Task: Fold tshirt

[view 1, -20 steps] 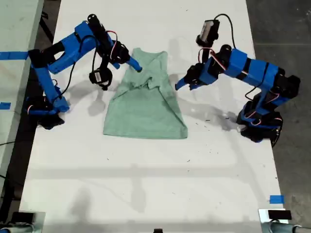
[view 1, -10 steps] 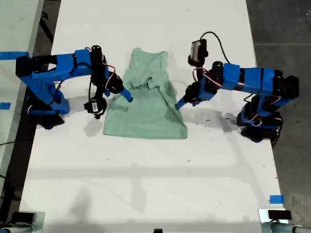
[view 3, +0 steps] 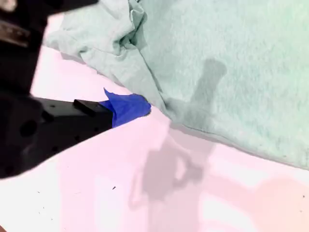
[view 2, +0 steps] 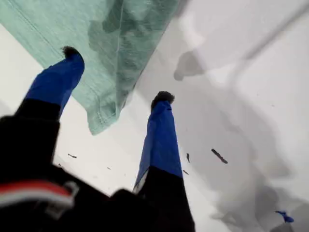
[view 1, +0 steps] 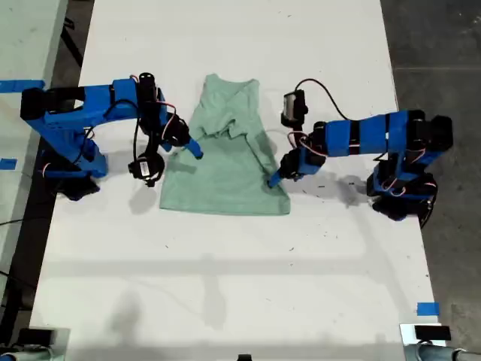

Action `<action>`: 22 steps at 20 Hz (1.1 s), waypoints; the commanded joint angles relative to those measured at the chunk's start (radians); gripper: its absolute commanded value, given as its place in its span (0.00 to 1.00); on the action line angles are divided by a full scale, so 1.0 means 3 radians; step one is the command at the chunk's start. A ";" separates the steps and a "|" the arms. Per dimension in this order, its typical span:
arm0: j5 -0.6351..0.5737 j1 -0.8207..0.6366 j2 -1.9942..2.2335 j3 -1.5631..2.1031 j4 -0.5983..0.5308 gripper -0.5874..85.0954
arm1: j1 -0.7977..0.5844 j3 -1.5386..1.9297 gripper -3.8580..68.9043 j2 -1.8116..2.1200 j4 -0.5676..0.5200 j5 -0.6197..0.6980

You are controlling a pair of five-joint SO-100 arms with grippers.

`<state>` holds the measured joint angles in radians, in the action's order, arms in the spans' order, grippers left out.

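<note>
Tshirt point(view 1: 225, 162) lies flat on the white counter point(view 1: 225, 286). My first hand point(view 2: 116, 79) is spread apart over its corner. My second hand point(view 3: 128, 108) touches its edge; I cannot tell its state.

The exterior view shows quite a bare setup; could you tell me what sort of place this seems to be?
Probably a robotics lab or workshop bench: a long white table on a grey floor, two blue arms at its sides, blue tape markers and a single tshirt laid out between them.

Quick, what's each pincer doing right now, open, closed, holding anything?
My first gripper: pincer open, straddling the tshirt's corner edge, not clamped.
My second gripper: at the tshirt's edge; open or closed cannot be told.
</note>
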<state>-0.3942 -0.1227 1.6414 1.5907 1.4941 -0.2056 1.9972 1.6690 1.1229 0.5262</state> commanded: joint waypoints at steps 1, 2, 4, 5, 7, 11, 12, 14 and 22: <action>0.0010 0.0005 0.0199 -0.0010 -0.0026 0.35 | 0.0036 0.0015 0.43 -0.0077 -0.0281 0.0010; 0.0005 -0.0005 0.0210 -0.0005 -0.0020 0.35 | 0.0041 0.0020 0.43 -0.0159 -0.0358 0.0010; 0.0005 -0.0015 0.0225 0.0005 -0.0020 0.34 | 0.0041 0.0020 0.35 -0.0312 -0.0460 0.0005; 0.0005 -0.0020 0.0225 0.0015 -0.0026 0.34 | 0.0036 0.0020 0.27 -0.0383 -0.0501 0.0005; 0.0010 -0.0015 0.0225 0.0046 -0.0041 0.34 | 0.0031 -0.0020 0.18 -0.0527 -0.0527 0.0000; 0.0026 0.0010 0.0225 0.0092 -0.0082 0.34 | 0.0046 -0.0092 0.04 -0.0614 -0.0511 0.0000; 0.0026 0.0015 0.0225 0.0097 -0.0082 0.34 | 0.0061 -0.0148 0.04 -0.0608 -0.0430 -0.0010; 0.0031 0.0026 0.0235 0.0123 -0.0092 0.33 | 0.0112 -0.0322 0.04 -0.0593 -0.0164 -0.0005; 0.0036 0.0036 0.0322 0.0220 -0.0159 0.33 | 0.0245 -0.1795 0.03 -0.0639 0.1089 -0.0026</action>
<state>-0.3942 -0.1227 1.6812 1.6613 1.4557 -0.1503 1.5907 1.4696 1.4113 0.5308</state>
